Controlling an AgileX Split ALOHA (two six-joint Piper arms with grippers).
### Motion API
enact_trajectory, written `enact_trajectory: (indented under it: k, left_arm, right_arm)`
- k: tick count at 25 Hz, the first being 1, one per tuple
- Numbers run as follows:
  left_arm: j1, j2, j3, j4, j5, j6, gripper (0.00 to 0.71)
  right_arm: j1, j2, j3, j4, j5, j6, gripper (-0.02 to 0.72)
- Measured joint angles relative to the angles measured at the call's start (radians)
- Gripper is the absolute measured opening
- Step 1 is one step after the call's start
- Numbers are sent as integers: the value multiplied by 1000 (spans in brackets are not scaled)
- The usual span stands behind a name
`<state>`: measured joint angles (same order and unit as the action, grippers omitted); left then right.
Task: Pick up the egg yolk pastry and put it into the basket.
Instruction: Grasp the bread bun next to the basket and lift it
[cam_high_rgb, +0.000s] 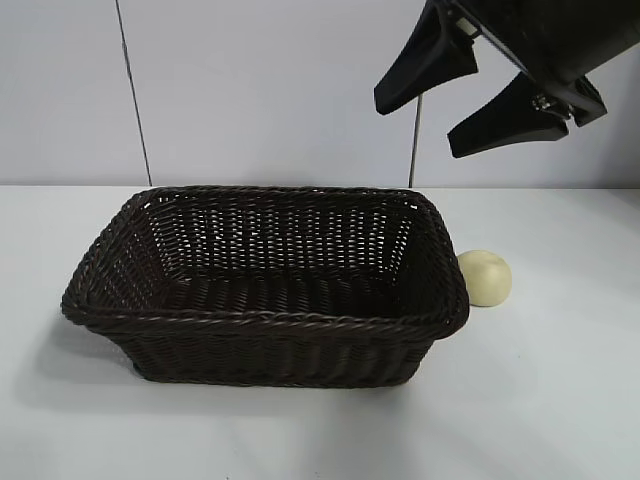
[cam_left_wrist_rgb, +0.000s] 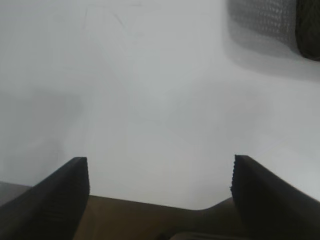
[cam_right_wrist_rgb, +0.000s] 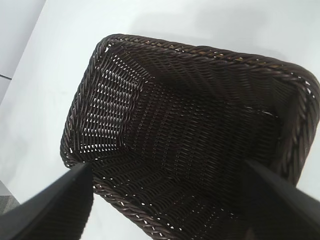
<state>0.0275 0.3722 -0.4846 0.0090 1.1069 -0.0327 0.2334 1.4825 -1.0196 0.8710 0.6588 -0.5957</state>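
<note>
Pastry (cam_high_rgb: 485, 278) sat on the table (cam_high_rgb: 560, 400), just beside the basket (cam_high_rgb: 265, 320) at its right end — outside, not yet lifted. Right gripper (cam_high_rgb: 462, 97) hung high above and slightly inboard, jaws apart, empty, pointed over the basket. Left gripper (cam_left_wrist_rgb: 159, 172) also spread wide over bare table, probably farther off.

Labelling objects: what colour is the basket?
Dark brown, nearly black woven basket; exterior view shows it best.
</note>
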Motion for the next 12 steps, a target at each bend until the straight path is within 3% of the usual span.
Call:
enact_trajectory:
  k: [12]
  left_arm:
    - [-2, -290, 0, -1, 9, -1, 571]
  right_arm:
    - [0, 0, 0, 0, -2, 0, 579]
